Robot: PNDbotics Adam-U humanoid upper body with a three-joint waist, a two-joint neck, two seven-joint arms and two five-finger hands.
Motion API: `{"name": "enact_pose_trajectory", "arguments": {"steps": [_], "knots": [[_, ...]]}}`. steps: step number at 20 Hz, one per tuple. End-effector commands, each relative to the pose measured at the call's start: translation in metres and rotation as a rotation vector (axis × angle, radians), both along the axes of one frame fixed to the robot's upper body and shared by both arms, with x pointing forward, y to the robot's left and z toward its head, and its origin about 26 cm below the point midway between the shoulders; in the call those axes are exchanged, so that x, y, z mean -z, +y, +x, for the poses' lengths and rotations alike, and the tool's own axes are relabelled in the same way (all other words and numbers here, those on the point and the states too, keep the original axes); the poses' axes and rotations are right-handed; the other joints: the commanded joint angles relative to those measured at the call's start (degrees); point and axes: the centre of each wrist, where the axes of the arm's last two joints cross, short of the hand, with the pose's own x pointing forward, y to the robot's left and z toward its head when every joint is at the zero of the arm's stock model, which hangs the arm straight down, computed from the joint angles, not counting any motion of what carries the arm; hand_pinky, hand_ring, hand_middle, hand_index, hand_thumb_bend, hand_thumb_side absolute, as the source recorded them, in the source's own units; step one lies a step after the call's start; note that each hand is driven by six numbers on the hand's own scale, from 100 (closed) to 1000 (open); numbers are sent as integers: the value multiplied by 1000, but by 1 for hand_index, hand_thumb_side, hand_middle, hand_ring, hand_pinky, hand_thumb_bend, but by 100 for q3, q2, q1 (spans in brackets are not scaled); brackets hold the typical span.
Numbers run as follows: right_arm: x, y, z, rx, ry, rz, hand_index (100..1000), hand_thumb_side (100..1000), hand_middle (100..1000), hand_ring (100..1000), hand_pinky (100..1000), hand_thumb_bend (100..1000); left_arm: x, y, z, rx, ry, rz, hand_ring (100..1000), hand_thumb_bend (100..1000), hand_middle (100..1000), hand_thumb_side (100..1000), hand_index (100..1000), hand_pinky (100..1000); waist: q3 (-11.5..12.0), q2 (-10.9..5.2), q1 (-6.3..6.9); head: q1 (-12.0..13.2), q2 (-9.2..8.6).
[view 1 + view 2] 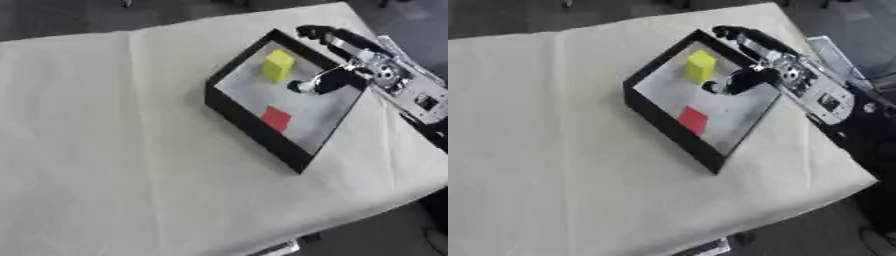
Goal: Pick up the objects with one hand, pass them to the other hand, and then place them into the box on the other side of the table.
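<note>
The black-and-silver right hand (350, 60) reaches over the far rim of the shallow black-walled box (249, 125) on the cream-clothed tabletop (114, 150), fingers relaxed and holding nothing. Inside the grey-floored box, a yellow rectangular block (278, 65) stands upright and a flat red block (276, 119) lies nearer.

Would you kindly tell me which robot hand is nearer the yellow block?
Right. The right robot hand hangs over the box beside the yellow block; the left is out of view.
</note>
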Motion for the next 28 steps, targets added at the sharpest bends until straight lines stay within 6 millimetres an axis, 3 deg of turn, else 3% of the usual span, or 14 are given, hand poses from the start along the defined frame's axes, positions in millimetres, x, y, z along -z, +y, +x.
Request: {"name": "enact_pose_trajectory", "arguments": {"steps": [1, 4, 6, 7, 10, 15, 17, 26, 27, 28], "knots": [[-27, 16, -9, -56, -176, 166, 1000, 100, 958, 1000, 1000, 100, -28, 20, -8, -51, -37, 41, 740, 279, 702, 427, 809, 813, 11, -64, 34, 358, -10], [-39, 34, -19, -159, -310, 357, 1000, 201, 1000, 1000, 1000, 100, -38, 33, -8, -64, 3, 42, 742, 294, 715, 433, 830, 816, 43, -59, 77, 761, -2], [-42, 37, -20, -224, -354, 422, 1000, 122, 1000, 1000, 1000, 100, -42, 44, -6, -65, 68, 40, 748, 307, 723, 458, 843, 820, 66, -62, 105, 962, 7], [-43, 37, -20, -248, -372, 439, 1000, 100, 1000, 1000, 1000, 161, -44, 49, -4, -63, 112, 36, 753, 341, 727, 458, 849, 825, 78, -64, 119, 1045, 16], [-45, 40, -18, -289, -418, 473, 1000, 100, 988, 1000, 1000, 186, -49, 66, 0, -47, 253, 45, 764, 394, 732, 463, 861, 837, 110, -67, 157, 1220, 37], [-43, 45, -16, -296, -457, 540, 1000, 100, 974, 1000, 1000, 189, -53, 86, 10, 36, 526, 87, 799, 533, 753, 459, 878, 860, 160, -76, 195, 1322, 68], [-41, 46, -15, -293, -455, 553, 1000, 100, 981, 1000, 1000, 193, -53, 89, 15, 61, 615, 120, 822, 635, 764, 437, 888, 874, 178, -85, 204, 1332, 83], [-30, 57, -11, -293, -387, 600, 1000, 100, 988, 1000, 1000, 181, -39, 82, 44, 183, 937, 296, 861, 776, 782, 407, 881, 907, 264, -112, 225, 1332, 114], [-29, 58, -10, -296, -380, 603, 1000, 100, 986, 1000, 1000, 293, -36, 79, 47, 196, 958, 294, 865, 776, 780, 407, 881, 912, 268, -116, 221, 1331, 117], [-27, 60, -9, -301, -371, 605, 1000, 100, 988, 1000, 1000, 181, -33, 77, 49, 194, 994, 301, 869, 815, 788, 428, 881, 916, 272, -117, 224, 1331, 121]]}}
